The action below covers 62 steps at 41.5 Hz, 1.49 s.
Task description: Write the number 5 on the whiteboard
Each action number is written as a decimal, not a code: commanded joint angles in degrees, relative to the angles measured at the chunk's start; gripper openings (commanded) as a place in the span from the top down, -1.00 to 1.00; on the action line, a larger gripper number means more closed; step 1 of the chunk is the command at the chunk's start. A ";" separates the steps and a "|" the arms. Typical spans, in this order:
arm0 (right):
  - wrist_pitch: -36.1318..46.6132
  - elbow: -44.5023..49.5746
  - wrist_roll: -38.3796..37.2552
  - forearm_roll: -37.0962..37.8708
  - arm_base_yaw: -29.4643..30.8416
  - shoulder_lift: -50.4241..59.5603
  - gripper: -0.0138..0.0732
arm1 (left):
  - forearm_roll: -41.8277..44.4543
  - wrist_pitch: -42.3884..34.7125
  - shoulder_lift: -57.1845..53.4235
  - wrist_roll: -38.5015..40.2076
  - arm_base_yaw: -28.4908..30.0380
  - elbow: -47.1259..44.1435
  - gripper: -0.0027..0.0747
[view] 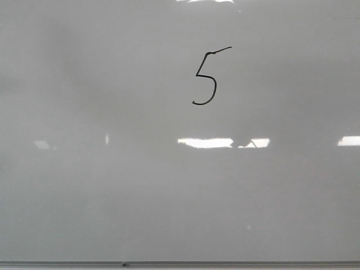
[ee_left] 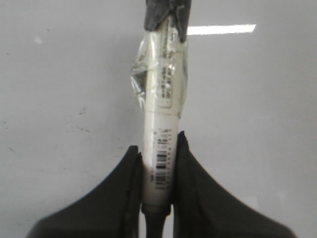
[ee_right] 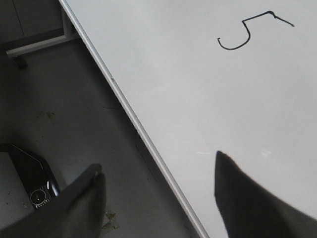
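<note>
One digit stands complete on the whiteboard (view: pixel 84 197) — the number 5 (view: pixel 206 79), thin and black, with a slanted top stroke and a hooked belly. By my reading the writing is done, so what remains is to get clear of the board without marking it. Doing that well means drawing the marker (ee_left: pixel 161 134) straight back off the surface, no sideways drift that could leave a tail on the hook or smudge the fresh ink.

In its wrist view the left gripper (ee_left: pixel 158 168) points at the board with its dark fingers (ee_left: pixel 126 183) clamped on the white barrel of the marker, which runs straight out ahead of the jaws; clear tape wraps the barrel beyond the fingertips, and the tip end is cut off at the frame edge, so contact with the board cannot be told. No 5 shows near that claw.

The right gripper (ee_right: pixel 158 198) hangs spread wide and empty over the board's metal edge (ee_right: pixel 133 119) — the digit lies well ahead of it, toward the side of the finger over the board.
</note>
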State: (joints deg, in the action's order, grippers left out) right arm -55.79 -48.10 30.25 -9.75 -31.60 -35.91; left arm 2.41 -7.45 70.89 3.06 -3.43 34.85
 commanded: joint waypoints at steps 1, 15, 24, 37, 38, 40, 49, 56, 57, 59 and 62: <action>3.31 -1.46 -0.18 -0.01 0.33 -0.02 -0.46 | -0.68 -8.90 2.25 0.70 0.10 1.64 0.98; 3.31 -1.46 -0.18 -0.01 0.33 -0.02 -0.46 | -0.68 -13.35 8.73 1.16 0.10 1.64 0.98; 3.31 -1.46 -0.18 -0.01 0.33 -0.02 -0.46 | -0.68 -14.87 11.46 1.16 0.10 1.64 0.97; 3.31 -1.46 -0.18 -0.01 0.33 -0.02 -0.46 | -0.45 -14.54 11.48 1.16 0.10 1.64 0.11; 3.31 -1.46 -0.18 -0.01 0.33 -0.02 -0.46 | -0.45 -14.37 11.37 1.16 0.10 1.64 0.06; 3.31 -1.46 -0.18 -0.01 0.33 -0.02 -0.46 | -0.45 -13.79 10.97 1.16 0.10 1.64 0.04; 3.31 -1.46 -0.18 -0.01 0.33 -0.02 -0.46 | -0.45 -8.99 5.05 1.16 0.10 1.64 0.04; 3.63 -1.46 -0.48 -0.01 0.33 -0.02 -0.46 | -0.04 1.46 -2.61 1.16 0.00 2.34 0.04; 3.81 -1.46 -1.05 -0.01 0.33 -0.02 -0.46 | 0.14 3.47 -3.30 1.16 0.00 2.75 0.04; 4.10 -1.46 -2.50 -0.01 0.33 -0.02 -0.46 | 0.25 8.26 -5.92 1.16 -0.20 3.90 0.04; 4.23 -1.46 -5.03 -0.01 0.33 -0.02 -0.46 | 0.25 14.33 -8.80 1.16 -1.03 6.01 0.04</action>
State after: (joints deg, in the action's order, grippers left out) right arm -55.69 -48.10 27.73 -9.75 -31.60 -35.91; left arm 2.64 2.48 66.71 3.74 -3.59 37.05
